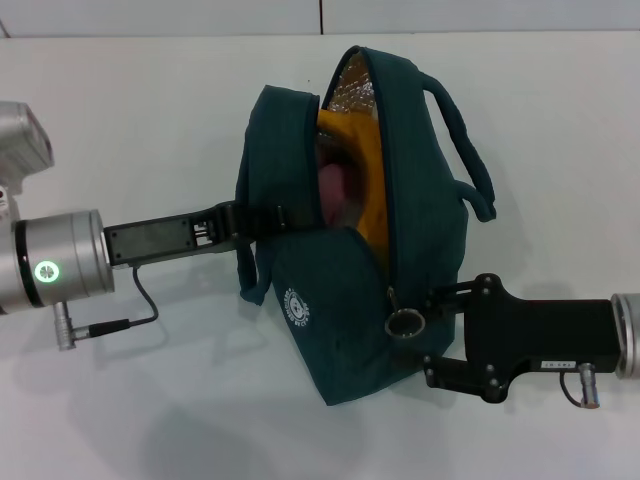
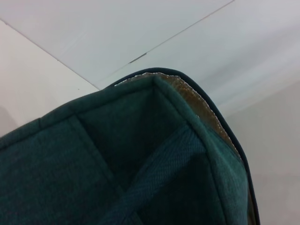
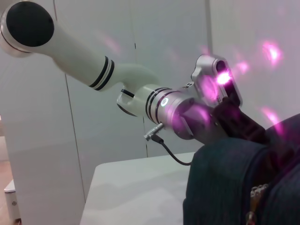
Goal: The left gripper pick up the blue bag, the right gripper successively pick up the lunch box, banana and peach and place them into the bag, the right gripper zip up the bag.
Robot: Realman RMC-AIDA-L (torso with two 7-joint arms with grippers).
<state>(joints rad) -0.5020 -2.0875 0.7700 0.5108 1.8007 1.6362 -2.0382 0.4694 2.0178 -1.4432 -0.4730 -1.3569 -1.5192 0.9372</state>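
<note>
We see the bag (image 1: 340, 300), dark teal fabric, standing near the middle of the white surface (image 1: 150, 120), its zipper gaping along the top. Silver foil lining shows at the far end of the opening. Inside, the yellow banana (image 1: 362, 170) lies around the pink peach (image 1: 335, 190). A round white logo patch (image 1: 296, 308) marks the side panel; we cannot read its text. The left tool (image 1: 262, 222) is clamped on the bag's side strap. The right tool (image 1: 425, 335) sits at the zipper's near end by a metal ring (image 1: 406, 324); its fingers are partly open. A small white label sits on its body, unreadable.
</note>
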